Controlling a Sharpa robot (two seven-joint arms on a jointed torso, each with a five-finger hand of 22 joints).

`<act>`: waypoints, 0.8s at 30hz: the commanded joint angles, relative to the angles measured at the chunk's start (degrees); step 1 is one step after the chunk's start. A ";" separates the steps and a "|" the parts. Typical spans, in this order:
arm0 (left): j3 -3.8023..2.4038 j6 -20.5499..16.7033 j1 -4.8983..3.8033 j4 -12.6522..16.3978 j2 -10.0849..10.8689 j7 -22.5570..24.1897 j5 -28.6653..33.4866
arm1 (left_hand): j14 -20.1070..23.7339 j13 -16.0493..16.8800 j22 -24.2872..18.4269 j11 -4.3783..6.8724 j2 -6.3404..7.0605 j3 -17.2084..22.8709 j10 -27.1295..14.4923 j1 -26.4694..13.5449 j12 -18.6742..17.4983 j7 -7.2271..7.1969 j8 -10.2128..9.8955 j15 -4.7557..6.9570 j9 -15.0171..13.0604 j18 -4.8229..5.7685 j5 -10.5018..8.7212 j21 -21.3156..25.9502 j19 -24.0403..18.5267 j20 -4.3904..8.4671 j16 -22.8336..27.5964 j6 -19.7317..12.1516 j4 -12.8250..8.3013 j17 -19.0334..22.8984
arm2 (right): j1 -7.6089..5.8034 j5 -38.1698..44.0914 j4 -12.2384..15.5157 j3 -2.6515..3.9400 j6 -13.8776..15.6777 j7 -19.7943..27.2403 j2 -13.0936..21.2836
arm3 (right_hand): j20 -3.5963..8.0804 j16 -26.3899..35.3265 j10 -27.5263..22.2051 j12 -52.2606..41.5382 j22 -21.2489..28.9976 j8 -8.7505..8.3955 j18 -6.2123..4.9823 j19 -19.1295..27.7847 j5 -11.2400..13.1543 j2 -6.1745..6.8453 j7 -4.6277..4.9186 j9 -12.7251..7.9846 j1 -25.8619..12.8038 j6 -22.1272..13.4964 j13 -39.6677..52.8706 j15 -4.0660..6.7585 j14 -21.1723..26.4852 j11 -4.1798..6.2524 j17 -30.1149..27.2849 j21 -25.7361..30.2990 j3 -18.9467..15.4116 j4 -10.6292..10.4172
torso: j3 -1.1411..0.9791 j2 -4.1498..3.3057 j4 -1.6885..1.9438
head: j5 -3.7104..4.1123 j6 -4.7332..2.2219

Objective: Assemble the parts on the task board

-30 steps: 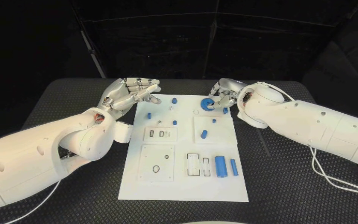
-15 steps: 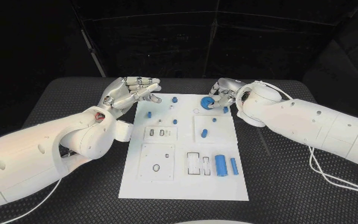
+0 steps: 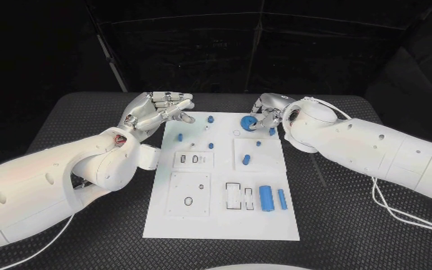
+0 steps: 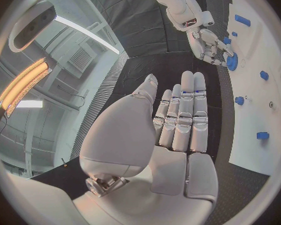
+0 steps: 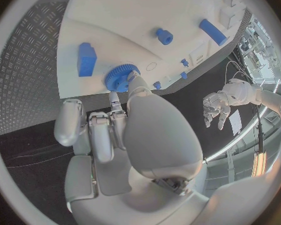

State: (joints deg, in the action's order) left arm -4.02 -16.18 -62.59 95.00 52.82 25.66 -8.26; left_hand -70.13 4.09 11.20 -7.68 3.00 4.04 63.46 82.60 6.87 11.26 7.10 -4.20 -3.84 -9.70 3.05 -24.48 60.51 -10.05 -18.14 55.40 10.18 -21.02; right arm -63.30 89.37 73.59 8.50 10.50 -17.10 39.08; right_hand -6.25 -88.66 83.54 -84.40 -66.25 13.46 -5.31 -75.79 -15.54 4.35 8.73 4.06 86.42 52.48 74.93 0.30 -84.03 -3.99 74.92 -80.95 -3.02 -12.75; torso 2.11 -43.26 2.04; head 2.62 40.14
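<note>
The white task board (image 3: pixel 220 220) lies lengthwise in the middle of the table. At the board's far right corner my right hand (image 3: pixel 267 113) pinches a blue gear (image 3: pixel 248 121) between thumb and fingertips. In the right wrist view the gear (image 5: pixel 120 77) sits at the fingertips, close over the board (image 5: pixel 115 20). My left hand (image 3: pixel 162 110) hovers palm sideways off the far left corner, fingers straight and together, holding nothing. The left wrist view shows that hand (image 4: pixel 178 130) flat, with the right hand (image 4: pixel 209 45) and the gear (image 4: pixel 232 61) beyond it.
A blue cylinder (image 3: pixel 266 197) and a blue bar (image 3: pixel 281 200) lie on the board's near right. Small blue pegs (image 3: pixel 211 120) (image 3: pixel 179 138) (image 3: pixel 245 159) stand on its far half. A blue block (image 5: pixel 86 59) sits next to the gear. Black matting surrounds the board.
My right hand has carried the blue gear slightly towards the board's far edge. The left hand has barely moved.
</note>
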 commanded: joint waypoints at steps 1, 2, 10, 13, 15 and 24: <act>-0.06 0.80 -0.06 0.04 -0.09 0.17 -0.14 | 0.33 0.01 -0.08 -0.29 -0.47 -0.11 -0.12 0.06 -0.40 0.43 -0.39 0.11 0.05 -0.60 -0.21 0.28 -0.35 0.00 0.35 -0.03 -0.39 -0.15 | 0.28 4.51 0.27 -0.16 0.69 -0.22 -0.09 | 0.18 -0.30 2.23 -0.66 -0.39 0.26 0.70 -0.54 0.13 -0.98 -0.11 0.04 0.35 1.16 7.99 -0.01 -5.27 0.22 11.66 -0.38 0.89 0.71 | -0.01 0.00 0.02 | 0.01 0.04; -0.06 0.81 -0.06 0.04 -0.09 0.16 -0.14 | 0.33 0.01 -0.08 -0.29 -0.47 -0.11 -0.12 0.06 -0.40 0.43 -0.39 0.11 0.05 -0.60 -0.21 0.28 -0.35 0.00 0.35 -0.03 -0.39 -0.15 | 0.29 4.73 0.29 -0.16 0.75 -0.18 -0.10 | 0.21 -0.31 2.32 -0.76 -0.45 0.27 0.71 -0.58 0.51 -1.12 -0.13 0.03 0.51 1.31 8.13 0.03 -5.28 0.24 11.69 -0.41 1.10 0.82 | -0.01 -0.01 0.02 | 0.01 0.01; -0.06 0.90 -0.06 0.01 -0.11 0.06 -0.14 | 0.34 0.01 -0.08 -0.29 -0.48 -0.12 -0.12 0.09 -0.41 0.43 -0.41 0.11 0.05 -0.60 -0.21 0.29 -0.36 0.00 0.37 -0.03 -0.41 -0.18 | 0.40 7.19 0.46 -0.16 1.32 0.39 -0.18 | 0.41 -0.39 2.74 -1.22 -1.28 -0.49 0.87 -1.04 2.14 -1.42 -0.11 -0.28 1.42 1.79 8.82 0.17 -5.33 0.27 11.93 -0.77 3.20 1.92 | -0.01 -0.01 0.04 | -0.01 0.00; -0.06 0.91 -0.06 0.00 -0.12 0.04 -0.14 | 0.34 0.01 -0.08 -0.29 -0.48 -0.12 -0.12 0.09 -0.41 0.43 -0.41 0.11 0.05 -0.60 -0.21 0.29 -0.36 0.00 0.37 -0.03 -0.41 -0.18 | 0.43 7.47 0.51 -0.16 1.17 0.51 -0.20 | 0.41 -0.41 2.79 -1.27 -1.39 -0.77 0.89 -1.09 1.62 -1.36 -0.07 -0.32 1.46 1.83 8.93 0.15 -5.34 0.22 11.99 -0.82 3.74 2.15 | 0.00 -0.02 0.04 | 0.04 0.02; -0.06 0.92 -0.06 0.00 -0.12 0.03 -0.14 | 0.34 0.01 -0.08 -0.29 -0.48 -0.12 -0.12 0.09 -0.41 0.43 -0.41 0.11 0.05 -0.60 -0.21 0.29 -0.36 0.00 0.37 -0.03 -0.41 -0.18 | 0.45 7.57 0.53 -0.16 0.93 0.60 -0.22 | 0.40 -0.40 2.83 -1.31 -1.49 -0.92 0.91 -1.14 1.26 -1.31 -0.05 -0.32 1.43 1.91 9.00 0.14 -5.33 0.21 11.97 -0.87 4.05 2.27 | -0.01 -0.03 0.02 | 0.00 0.05; -0.06 1.06 -0.05 0.01 -0.10 -0.17 -0.14 | 0.37 0.00 -0.10 -0.32 -0.46 -0.18 -0.19 0.13 -0.51 0.47 -0.51 0.10 0.06 -0.61 -0.22 0.32 -0.39 -0.02 0.45 -0.08 -0.50 -0.27 | 0.53 6.66 0.95 -0.16 1.67 0.87 -0.11 | 0.45 -0.41 2.97 -1.44 -1.84 -1.67 0.96 -1.27 -1.36 -1.04 -0.09 -0.31 0.82 2.83 9.27 0.22 -5.34 0.23 11.99 -1.03 6.06 2.70 | -0.03 -0.01 0.04 | -0.11 0.08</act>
State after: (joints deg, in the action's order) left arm -4.02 -15.91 -62.59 94.93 52.77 25.41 -8.26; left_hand -70.14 4.09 11.17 -7.67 3.00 3.89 63.46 82.60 6.66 11.26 6.89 -4.20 -3.84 -9.70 3.05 -24.48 60.51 -10.05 -17.93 55.40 10.03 -21.24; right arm -62.98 95.65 74.38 8.49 11.83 -16.34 38.88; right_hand -5.83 -88.86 83.73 -85.64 -68.06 11.96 -5.31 -76.60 -16.69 3.05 8.57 3.63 87.54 54.90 74.93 0.30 -84.03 -3.79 74.90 -81.64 2.77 -10.04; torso 2.10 -43.28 2.08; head 2.59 40.25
